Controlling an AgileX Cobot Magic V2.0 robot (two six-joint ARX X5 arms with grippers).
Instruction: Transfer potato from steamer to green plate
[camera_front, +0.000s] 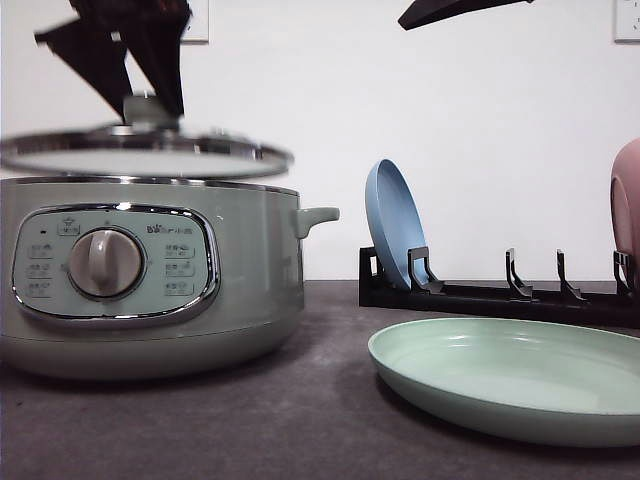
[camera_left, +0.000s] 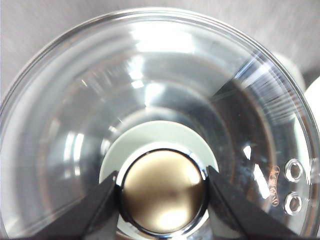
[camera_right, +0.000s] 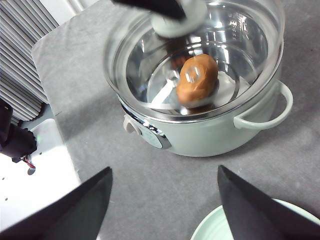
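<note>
Grey tabletop (camera_front: 300, 420) carries the steamer (camera_front: 150, 280). Left gripper (camera_left: 162, 192), reaching down from above, clamps the lid knob (camera_left: 162, 192), glass lid (camera_front: 140, 155) raised. Right gripper (camera_right: 165, 200) hovers high, jaws wide. Potato (camera_right: 197, 80) lies inside the steamer; green plate (camera_front: 520, 375) is near.

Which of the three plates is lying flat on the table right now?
The green plate. The blue plate and pink plate stand on edge in the rack.
</note>
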